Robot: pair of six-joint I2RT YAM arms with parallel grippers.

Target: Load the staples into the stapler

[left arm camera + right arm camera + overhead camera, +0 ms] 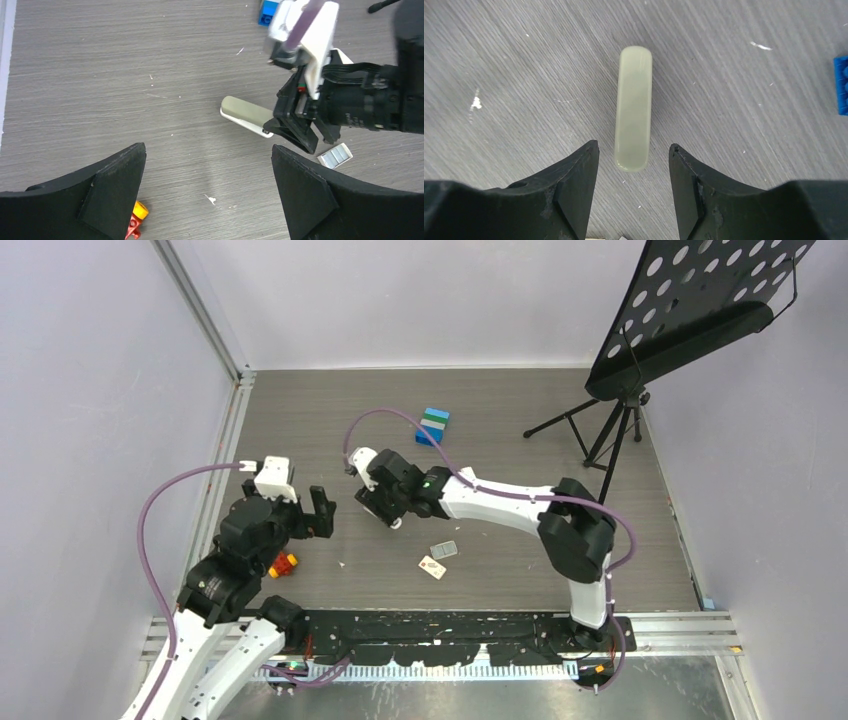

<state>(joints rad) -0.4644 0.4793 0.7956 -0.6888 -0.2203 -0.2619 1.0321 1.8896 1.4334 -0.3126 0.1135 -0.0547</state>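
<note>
The right gripper [633,146] stands partly apart, one finger on each side of the stapler [634,107]. Table shows in both gaps, so nothing is gripped. The stapler lies flat, top up, its long axis running straight out between the fingers (only its near end sits inside them). Its far end points toward the left gripper [208,149], which is spread wide, empty and near. The staples [432,567] lie on the near side of the right arm, box and insert [335,155] just beside each other. A red-yellow brick [283,564] by the left arm and blue bricks [433,425] well apart block nothing.
</note>
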